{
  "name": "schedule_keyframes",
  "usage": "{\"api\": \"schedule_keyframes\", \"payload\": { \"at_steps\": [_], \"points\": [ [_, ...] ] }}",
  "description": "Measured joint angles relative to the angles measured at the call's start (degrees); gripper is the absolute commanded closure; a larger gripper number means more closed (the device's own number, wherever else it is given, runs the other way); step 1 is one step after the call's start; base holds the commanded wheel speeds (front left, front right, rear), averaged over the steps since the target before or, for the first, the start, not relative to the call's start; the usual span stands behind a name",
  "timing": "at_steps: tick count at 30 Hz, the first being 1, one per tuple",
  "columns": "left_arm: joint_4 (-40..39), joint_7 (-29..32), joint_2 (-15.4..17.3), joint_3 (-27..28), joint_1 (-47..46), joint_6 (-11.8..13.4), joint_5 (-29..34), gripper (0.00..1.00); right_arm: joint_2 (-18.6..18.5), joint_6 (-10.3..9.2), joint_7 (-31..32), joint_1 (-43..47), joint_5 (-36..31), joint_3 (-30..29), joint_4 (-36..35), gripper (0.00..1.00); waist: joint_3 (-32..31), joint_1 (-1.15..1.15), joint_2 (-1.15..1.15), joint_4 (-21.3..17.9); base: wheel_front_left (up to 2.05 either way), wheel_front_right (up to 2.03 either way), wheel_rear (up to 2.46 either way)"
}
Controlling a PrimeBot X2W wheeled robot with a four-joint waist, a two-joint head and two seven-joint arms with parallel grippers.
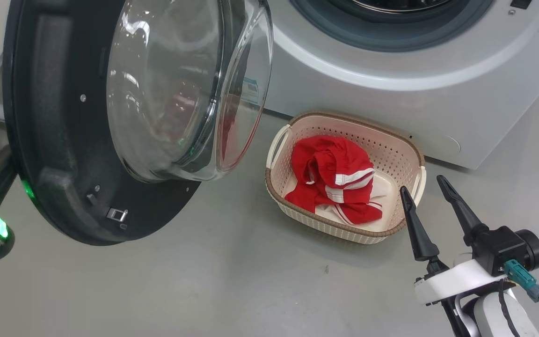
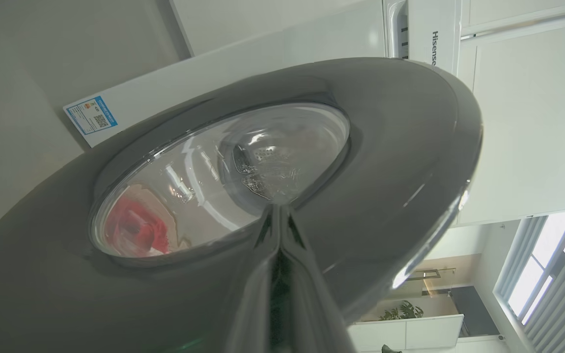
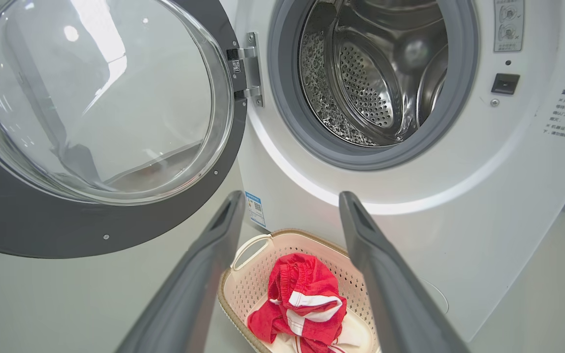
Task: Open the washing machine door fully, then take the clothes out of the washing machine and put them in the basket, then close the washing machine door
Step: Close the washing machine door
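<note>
The clothes, red with white stripes, lie bunched in the basket, which sits on the floor with its back rim just beside the washer. Above it, the washer's round opening shows the perforated steel drum inside a grey seal.

"Hisense" reads along the top of the washer in the left wrist view. A small blue label with a QR code is stuck low on the front, near the basket's left handle. The printed lines to the right of the opening are too small to read.

The door stands swung out to the left on its hinge. Its lower edge hangs above the floor, with bare floor between it and the basket. Open grey floor lies in front of the basket.

The right claw is spread and empty, near the basket's right handle. The left claw is pressed together, its tip at the door's glossy outer face by the edge of the glass. I cannot tell if it touches.
</note>
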Motion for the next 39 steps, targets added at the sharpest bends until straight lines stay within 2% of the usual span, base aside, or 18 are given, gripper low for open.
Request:
{"api": "schedule_keyframes", "payload": {
  "at_steps": [8,19,39],
  "points": [
    [-5.99,4.14,-0.07,-1.04,2.88,-0.01,0.03,1.0,0.69,0.0,0.0,-0.09,0.11,0.69,0.34,0.0,-0.35,0.0,0.0,-0.94,0.0,0.0,0.0],
    [-13.51,7.57,-1.36,-1.83,5.24,-0.01,0.23,1.0,1.14,0.0,0.0,-1.36,0.44,1.57,0.49,0.0,-0.39,0.0,0.0,-4.19,0.0,0.0,0.0],
    [-20.7,9.88,-1.81,-2.69,6.94,-0.01,2.27,1.0,2.6,-0.11,-0.04,-3.99,1.47,1.76,-0.67,0.0,2.2,0.0,0.0,-15.14,0.0,0.0,0.0]
  ]
}}
